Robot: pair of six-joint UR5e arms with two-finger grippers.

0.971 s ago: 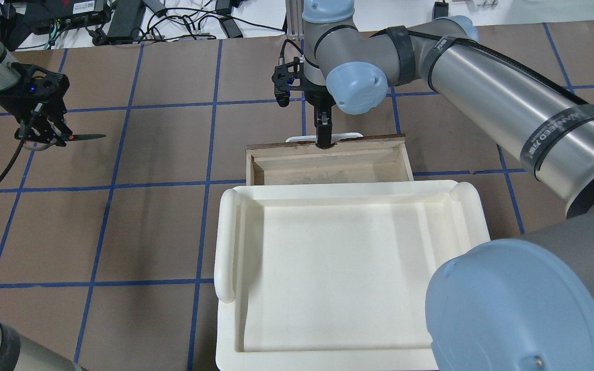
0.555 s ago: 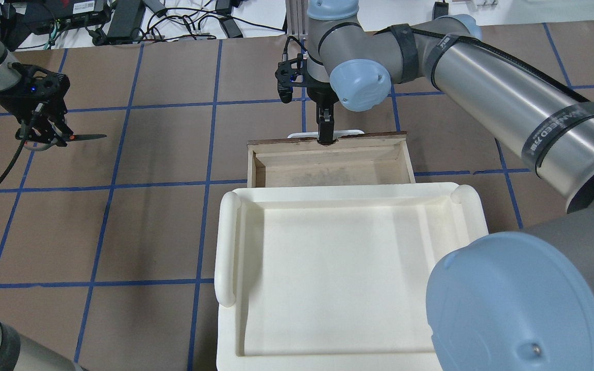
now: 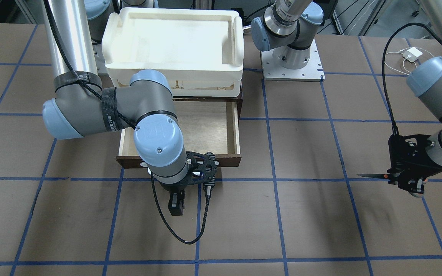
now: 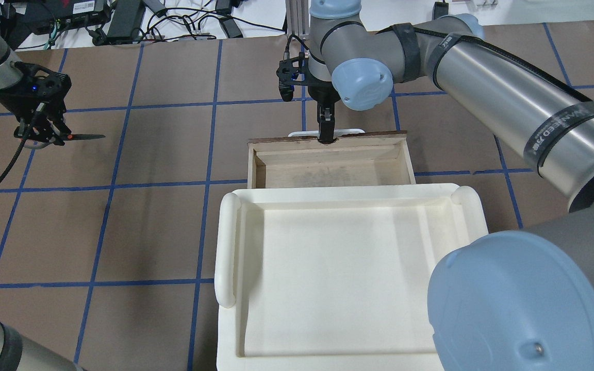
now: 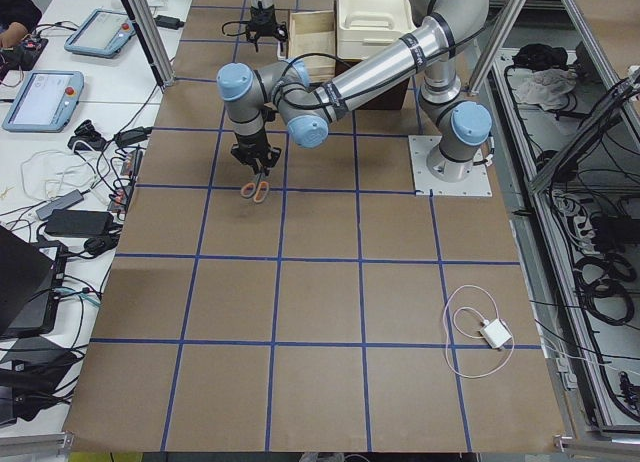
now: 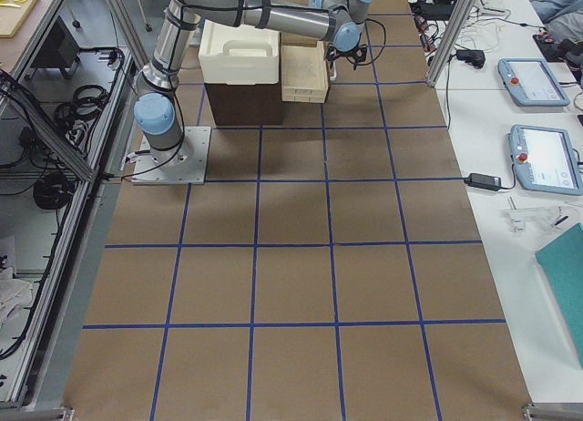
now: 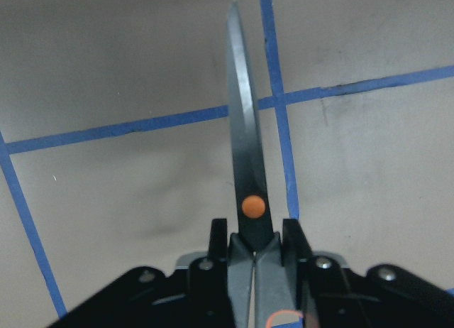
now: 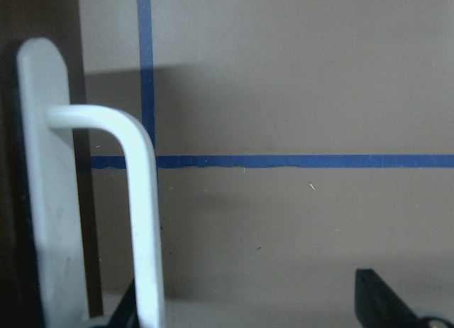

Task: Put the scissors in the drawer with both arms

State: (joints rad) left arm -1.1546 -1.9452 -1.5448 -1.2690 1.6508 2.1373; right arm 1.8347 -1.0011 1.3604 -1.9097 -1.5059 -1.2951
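Observation:
The scissors hang in my left gripper, which is shut on them near the pivot, at the far left above the table. The blades are closed and point toward the middle; they also show in the left wrist view and the front view. The dark brown drawer is pulled partly open under the tray, its pale interior bare. My right gripper is at the drawer's white bar handle. Its fingers stand wide apart, with the bar close to one of them.
A cream-white plastic tray sits on the cabinet above the drawer, near the robot. The brown table carries a blue tape grid. Cables and power bricks lie beyond the far edge. The right arm's large links cross the right side.
The right gripper and the drawer front have moved a little farther from the robot, so the drawer stands slightly wider open. The left gripper with the scissors has barely shifted.

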